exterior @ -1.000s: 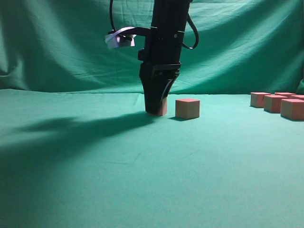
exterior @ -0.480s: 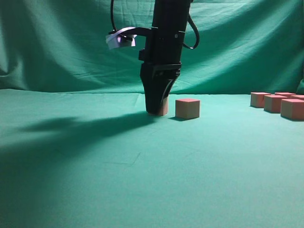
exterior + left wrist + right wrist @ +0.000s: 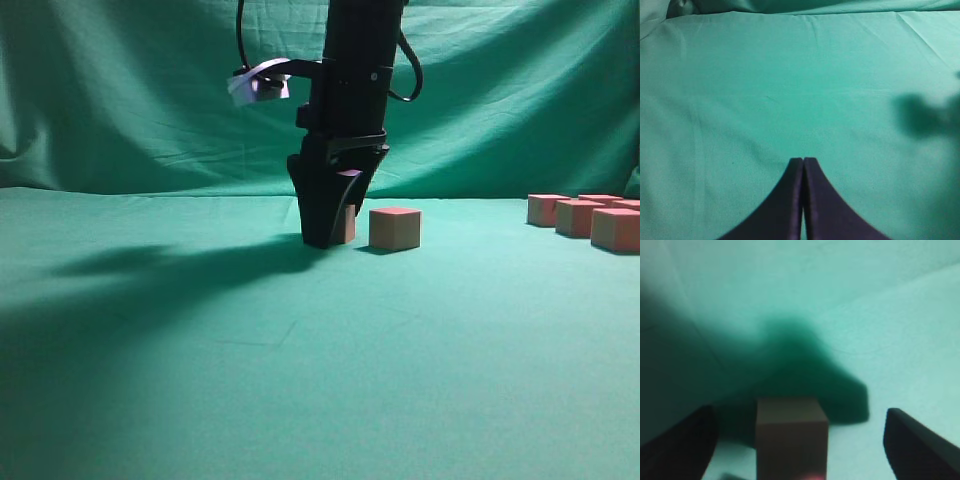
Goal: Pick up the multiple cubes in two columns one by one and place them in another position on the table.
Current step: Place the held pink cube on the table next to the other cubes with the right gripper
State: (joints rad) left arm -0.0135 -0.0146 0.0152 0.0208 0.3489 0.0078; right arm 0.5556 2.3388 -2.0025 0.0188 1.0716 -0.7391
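Exterior view: right gripper (image 3: 335, 232) stands low over the table (image 3: 300, 380), its fingers spread apart around a cube (image 3: 344, 224) resting on the cloth.
Neighbour: second cube (image 3: 395, 228) just beside.
Supply: more cubes (image 3: 590, 218) far right.
Left gripper (image 3: 803, 165): fingers together, empty.
Risk: lifting crooked could drag the freed cube or nudge its neighbour.

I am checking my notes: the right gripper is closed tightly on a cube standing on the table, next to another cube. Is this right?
Not quite: the right gripper is open. The right wrist view shows clear gaps between its fingers and the cube, which stands on the table beside another cube.
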